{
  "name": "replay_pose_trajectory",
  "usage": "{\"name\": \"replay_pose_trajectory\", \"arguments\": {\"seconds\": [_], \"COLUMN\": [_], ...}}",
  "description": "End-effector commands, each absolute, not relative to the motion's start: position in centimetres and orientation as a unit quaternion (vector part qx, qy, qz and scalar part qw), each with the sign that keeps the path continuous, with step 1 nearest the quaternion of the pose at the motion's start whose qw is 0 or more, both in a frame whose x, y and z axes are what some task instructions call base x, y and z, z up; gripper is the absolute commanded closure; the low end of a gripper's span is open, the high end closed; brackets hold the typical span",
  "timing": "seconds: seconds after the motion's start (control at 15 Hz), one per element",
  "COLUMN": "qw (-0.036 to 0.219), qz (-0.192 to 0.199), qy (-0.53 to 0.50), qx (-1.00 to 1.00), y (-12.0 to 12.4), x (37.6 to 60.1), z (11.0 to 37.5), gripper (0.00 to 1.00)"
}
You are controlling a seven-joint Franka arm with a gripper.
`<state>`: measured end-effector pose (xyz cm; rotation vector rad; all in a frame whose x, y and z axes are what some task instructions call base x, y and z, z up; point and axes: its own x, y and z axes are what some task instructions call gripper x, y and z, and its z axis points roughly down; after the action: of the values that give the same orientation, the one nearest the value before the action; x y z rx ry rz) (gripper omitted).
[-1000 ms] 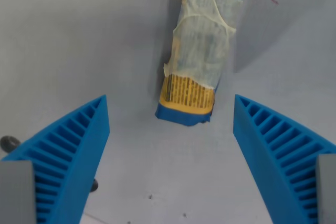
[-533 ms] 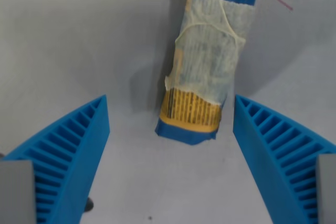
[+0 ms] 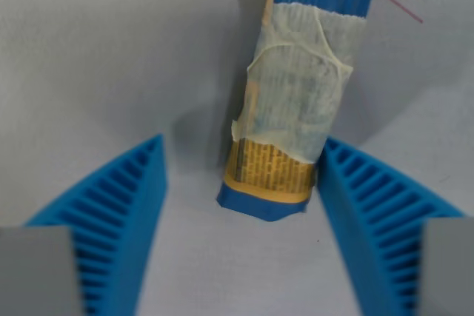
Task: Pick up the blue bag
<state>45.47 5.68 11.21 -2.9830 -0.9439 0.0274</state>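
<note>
The fine print on the blue bag [image 3: 296, 109] is unreadable.

Blue bag [image 3: 296, 109]: I lose its far end past the top edge, so I can't see its full length.
Bag print: too blurred for me to read.
Gripper [image 3: 241, 183]: both fingers run off the bottom edge; contact with the bag at the wrist view's right I can't tell.
</note>
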Motion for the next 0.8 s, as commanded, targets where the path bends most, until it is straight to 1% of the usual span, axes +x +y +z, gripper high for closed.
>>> {"name": "replay_pose_trajectory", "arguments": {"seconds": [0.07,0.67,0.8], "qw": [-0.006,-0.006,-0.006], "qz": [-0.001,-0.001,-0.001], "qy": [-0.311,-0.311,-0.311], "qx": [-0.950,-0.950,-0.950], "y": [5.47,5.47,5.48], "x": [45.84,45.84,45.82], "z": [11.22,11.22,11.88], "gripper": [1.00,1.00,1.00]}}
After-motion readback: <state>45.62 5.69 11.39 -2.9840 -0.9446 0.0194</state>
